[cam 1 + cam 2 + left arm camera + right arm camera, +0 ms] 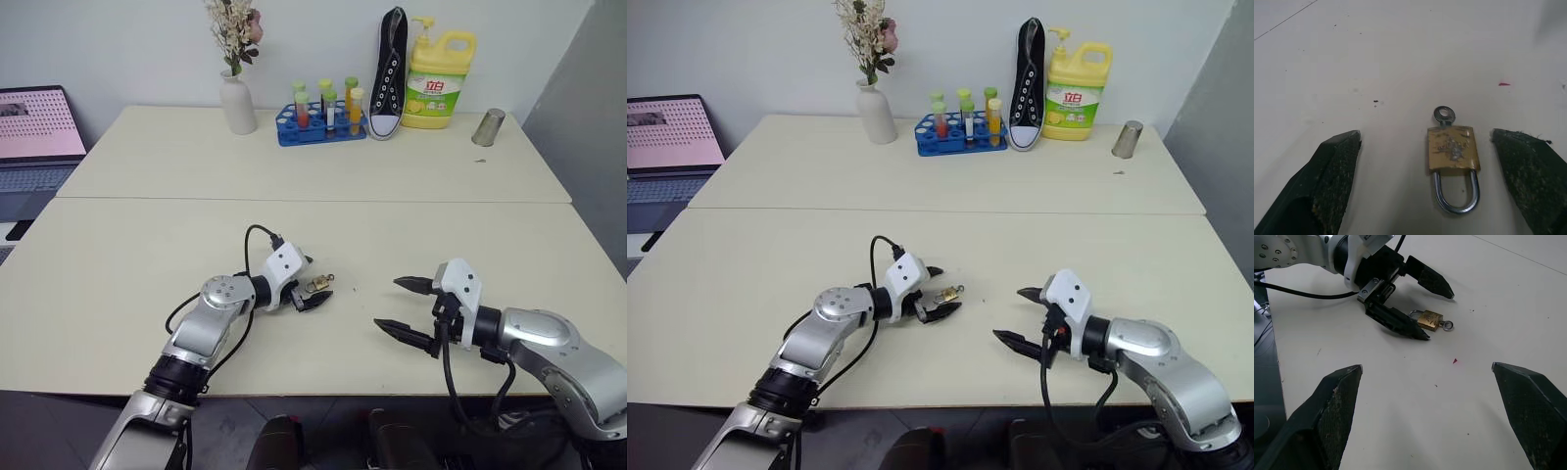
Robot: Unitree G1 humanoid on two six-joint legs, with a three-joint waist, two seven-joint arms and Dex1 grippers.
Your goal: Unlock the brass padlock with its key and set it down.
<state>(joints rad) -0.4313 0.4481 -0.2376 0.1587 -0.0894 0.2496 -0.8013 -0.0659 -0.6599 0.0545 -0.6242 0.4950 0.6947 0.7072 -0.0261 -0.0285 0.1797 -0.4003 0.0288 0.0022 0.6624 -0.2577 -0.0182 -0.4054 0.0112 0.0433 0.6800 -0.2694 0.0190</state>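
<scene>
Padlock (pixel 1453 149) — the brass padlock — lies flat on the table (pixel 147 255), the key (pixel 1444 115) in its base, between the spread fingers of the left gripper (pixel 312 286), untouched. Right gripper (pixel 402 308) hovers near, to the right — fingers wide apart, empty.

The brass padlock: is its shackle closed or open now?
Closed, as it looks. In the left wrist view both legs of the shackle enter the body of the brass padlock, which lies flat on the table with the key still inserted.
</scene>
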